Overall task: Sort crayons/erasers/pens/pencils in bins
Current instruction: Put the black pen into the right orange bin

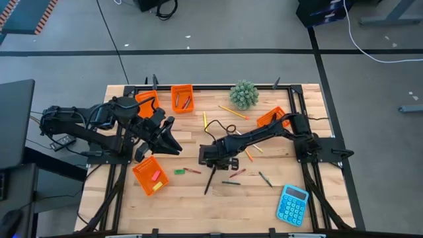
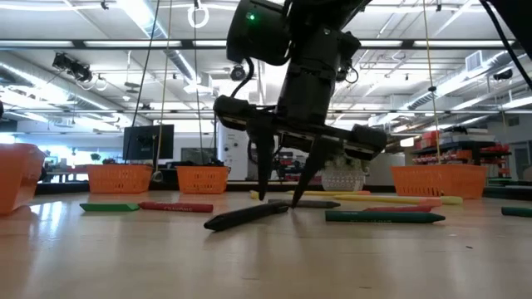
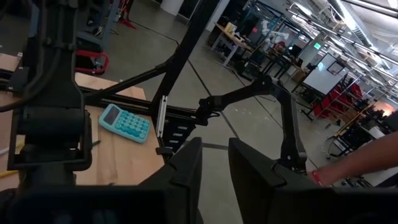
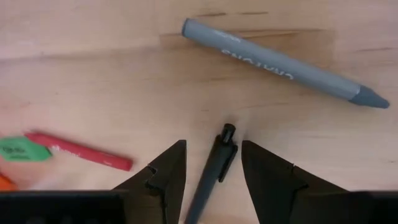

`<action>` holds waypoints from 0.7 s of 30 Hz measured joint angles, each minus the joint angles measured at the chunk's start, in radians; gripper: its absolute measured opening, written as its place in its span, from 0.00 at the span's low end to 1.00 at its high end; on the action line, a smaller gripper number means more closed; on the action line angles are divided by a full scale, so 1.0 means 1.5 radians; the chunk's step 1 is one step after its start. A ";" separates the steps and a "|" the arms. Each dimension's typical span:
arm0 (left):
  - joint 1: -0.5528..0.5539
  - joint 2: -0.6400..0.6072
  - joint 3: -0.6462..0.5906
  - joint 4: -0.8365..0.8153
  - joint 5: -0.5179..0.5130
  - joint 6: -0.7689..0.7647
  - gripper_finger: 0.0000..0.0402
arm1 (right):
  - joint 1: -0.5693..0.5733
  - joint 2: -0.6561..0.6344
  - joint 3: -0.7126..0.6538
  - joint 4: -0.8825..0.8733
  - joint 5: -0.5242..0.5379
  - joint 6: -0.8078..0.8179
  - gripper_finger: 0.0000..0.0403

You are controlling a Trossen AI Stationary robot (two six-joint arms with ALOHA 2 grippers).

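A black pen point(image 1: 210, 180) lies flat on the wooden table point(image 1: 132, 211) near the middle. My right gripper point(image 4: 212, 169) points steeply down over the pen's far end, open. Its two fingers stand on either side of the pen point(image 4: 211, 177) without touching it, the clip end point(image 4: 227, 135) just past the tips. In the low view the gripper point(image 2: 283, 199) reaches nearly to the tabletop. A grey crayon point(image 4: 283, 59), a red crayon point(image 4: 81, 151) and a green piece point(image 4: 22, 149) lie nearby. My left gripper point(image 3: 214, 168) waits raised over the table's left, narrowly open with nothing in it.
Orange bins stand at the far side point(image 1: 182, 98), the right point(image 1: 274, 118) and the near left point(image 1: 150, 175). Yellow pencils point(image 1: 233, 111) lie near a green plant point(image 1: 244, 94). More crayons point(image 1: 192, 170) lie beside the pen. A blue calculator point(image 1: 293, 203) sits near right.
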 joint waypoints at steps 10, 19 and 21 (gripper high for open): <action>0.000 0.000 0.000 -0.001 0.000 0.000 0.23 | 0.003 0.000 -0.012 0.026 -0.006 0.051 0.40; 0.000 0.000 0.000 -0.013 0.000 0.001 0.21 | 0.026 0.001 -0.012 0.054 -0.021 0.087 0.37; 0.000 0.000 0.000 -0.014 0.000 0.001 0.21 | 0.030 0.001 -0.012 0.053 -0.021 0.088 0.33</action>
